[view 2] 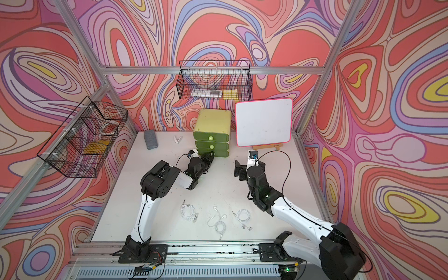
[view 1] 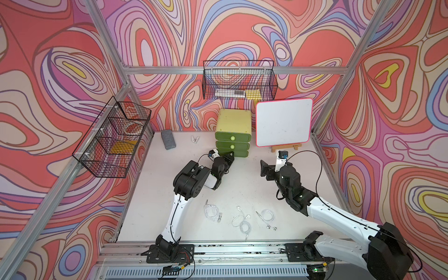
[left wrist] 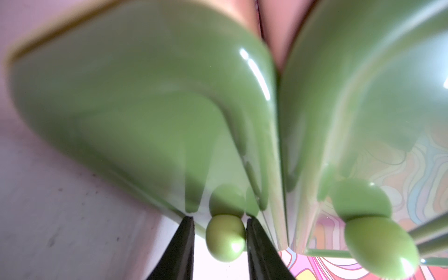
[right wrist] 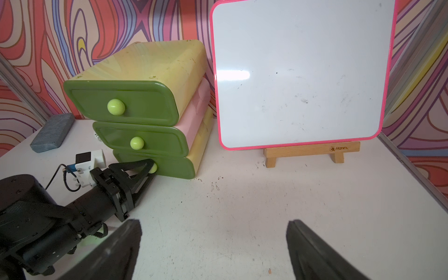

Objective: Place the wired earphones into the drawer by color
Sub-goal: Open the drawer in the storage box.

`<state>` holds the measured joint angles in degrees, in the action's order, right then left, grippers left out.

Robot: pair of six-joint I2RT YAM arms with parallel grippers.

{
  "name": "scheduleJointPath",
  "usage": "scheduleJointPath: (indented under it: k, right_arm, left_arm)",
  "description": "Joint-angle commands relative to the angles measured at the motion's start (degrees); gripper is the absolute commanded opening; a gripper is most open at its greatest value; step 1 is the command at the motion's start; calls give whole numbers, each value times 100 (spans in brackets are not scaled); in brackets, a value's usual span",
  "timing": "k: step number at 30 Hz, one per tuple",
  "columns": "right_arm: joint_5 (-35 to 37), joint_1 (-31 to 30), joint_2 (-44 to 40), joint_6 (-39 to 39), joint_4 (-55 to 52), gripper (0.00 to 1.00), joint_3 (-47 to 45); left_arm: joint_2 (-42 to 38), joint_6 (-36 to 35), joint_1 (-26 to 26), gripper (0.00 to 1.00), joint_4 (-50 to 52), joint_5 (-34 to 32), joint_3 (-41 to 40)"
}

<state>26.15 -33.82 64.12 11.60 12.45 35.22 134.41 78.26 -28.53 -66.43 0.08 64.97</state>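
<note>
White wired earphones, three coiled sets, lie on the pale table near its front edge, between the two arm bases: one toward the left arm, one in the middle and one toward the right arm, each apart from its neighbours and well apart from both grippers. At the back of the table stands the drawer, a yellow-green cabinet with three dark-green fronts, all of which appear pushed in. The left gripper reaches low and level to the bottom drawer front; its two black fingers bracket the round light-green knob, one finger against the knob and the other just beside it with a sliver of table showing between, so the jaws stand partly apart and are not clamped on both sides. The right gripper hovers over bare table in front of the whiteboard, jaws spread wide and holding nothing. The whiteboard rests on a wooden easel just beside the cabinet. A grey eraser and a small white clip lie at the back on the left arm's side. Two black wire baskets hang on the walls, one behind the cabinet and one on the left arm's side.
</note>
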Motion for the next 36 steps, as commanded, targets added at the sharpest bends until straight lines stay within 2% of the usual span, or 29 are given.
scheduleJointPath:
  k: [1,16,36]
  right_arm:
    - [70,24,-65,-17,82,96,-81]
    - [68,17,2,-17,100,96,-72]
    - [31,19,9,7,75,96,-62]
  left_arm:
    - [147,-29,11,33,-19,-6,130]
    - [70,14,10,19,-306,28,-119]
    - [-372,10,-132,15,-836,-47,-942]
